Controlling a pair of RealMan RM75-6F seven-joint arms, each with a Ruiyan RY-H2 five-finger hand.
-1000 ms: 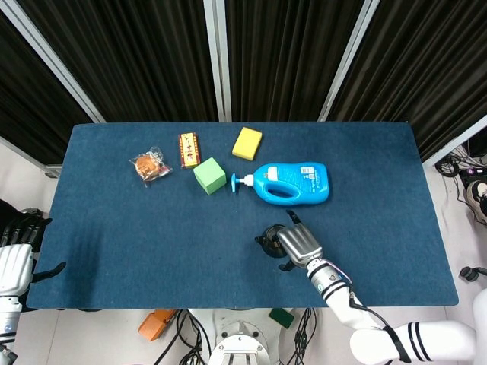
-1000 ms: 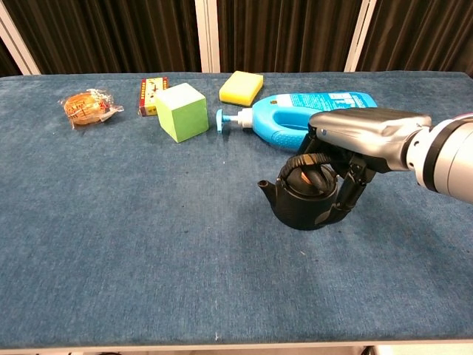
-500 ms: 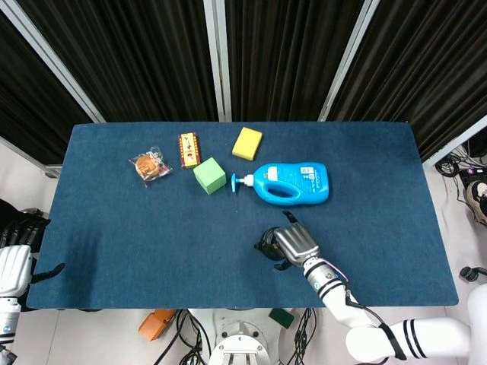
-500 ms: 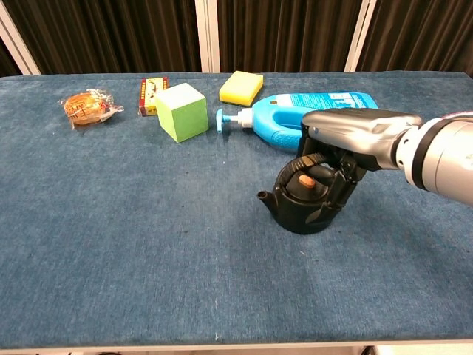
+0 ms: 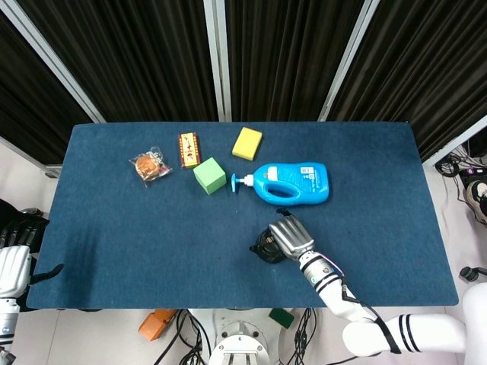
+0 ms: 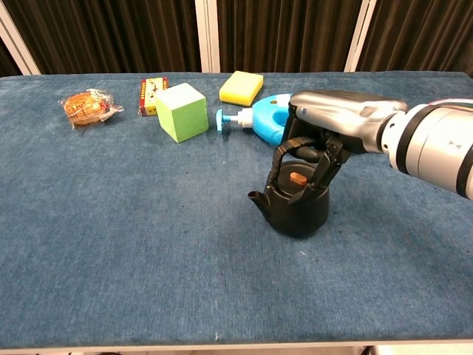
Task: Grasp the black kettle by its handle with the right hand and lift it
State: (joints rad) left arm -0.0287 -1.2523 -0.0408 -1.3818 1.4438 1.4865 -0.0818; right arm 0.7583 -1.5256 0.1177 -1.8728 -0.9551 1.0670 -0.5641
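The black kettle (image 6: 294, 203) stands near the middle of the blue table (image 6: 133, 244), a little to the right and toward the near edge, its spout pointing left. The right hand (image 6: 332, 126) hangs directly over it, palm down, and its fingers (image 6: 325, 164) are curled around the kettle's arched handle (image 6: 283, 153), which rises to meet them under the palm. The small orange lid knob shows just beneath the handle, between the fingers and the kettle body. From the chest view I cannot tell whether the base is touching the cloth or just clear of it. From the head view the hand (image 5: 289, 236) covers only the right part of the kettle (image 5: 263, 245), most of it showing.

Just beyond lies the blue detergent bottle (image 6: 270, 122) on its side, with the green cube (image 6: 181, 111), the yellow sponge (image 6: 241, 87), a small red box (image 6: 151, 95) and a wrapped snack (image 6: 87, 107) further left along the far side.

The left hand (image 5: 15, 251) sits off the table's near-left corner, holding nothing; whether its fingers are spread or curled I cannot tell.
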